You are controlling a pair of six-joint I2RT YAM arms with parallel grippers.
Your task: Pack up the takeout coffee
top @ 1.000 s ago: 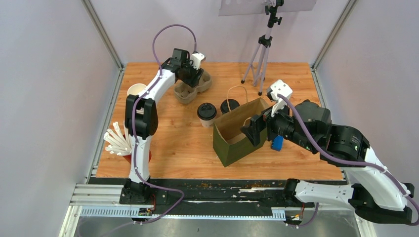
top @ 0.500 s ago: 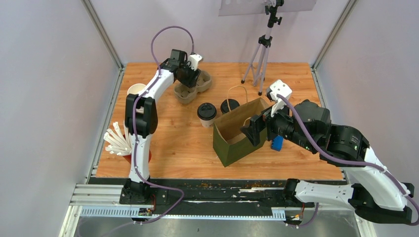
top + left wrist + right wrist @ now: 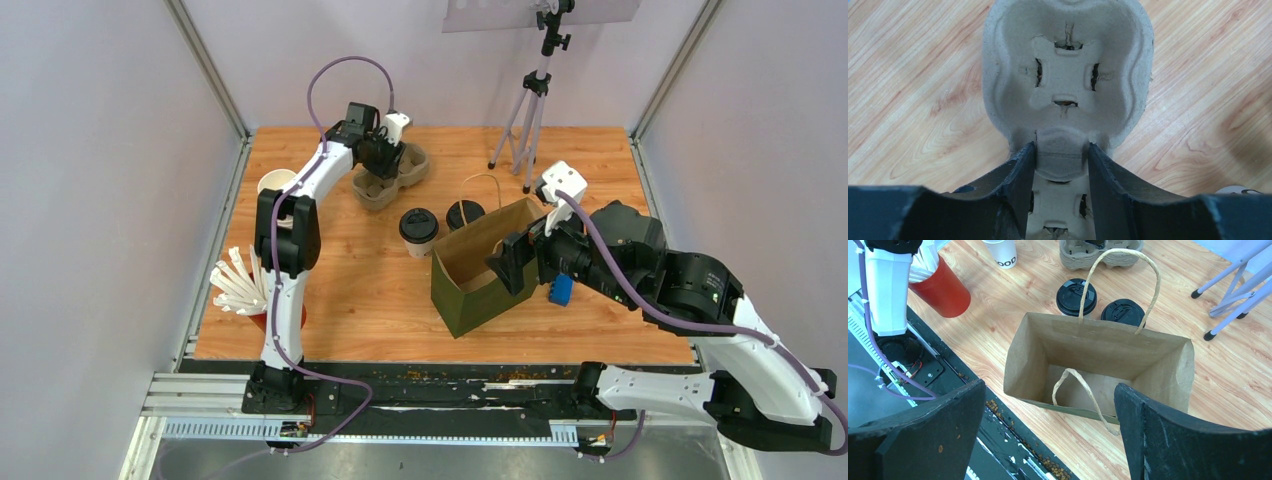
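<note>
Two takeout coffee cups stand mid-table: a white-sided one with a black lid (image 3: 418,228) (image 3: 1076,296) and a second black lid (image 3: 465,214) (image 3: 1122,312) right behind the open brown paper bag (image 3: 480,270) (image 3: 1033,360). My left gripper (image 3: 385,160) (image 3: 1062,147) is at the back, down on the grey pulp cup carrier (image 3: 395,178) (image 3: 1068,65), its fingers pressed against both sides of the carrier's middle ridge. My right gripper (image 3: 520,262) (image 3: 1049,386) hovers wide open above the bag's mouth, holding nothing. The bag is empty, one handle drooping inside.
A red cup of white sticks (image 3: 250,295) (image 3: 940,290) stands at the front left. A white lidless cup is at the left edge. A tripod (image 3: 530,100) stands at the back right, and a blue object (image 3: 561,290) lies beside the bag.
My left gripper has sunk onto the cup carrier and its fingers have narrowed onto the middle ridge. The right arm has barely moved.
</note>
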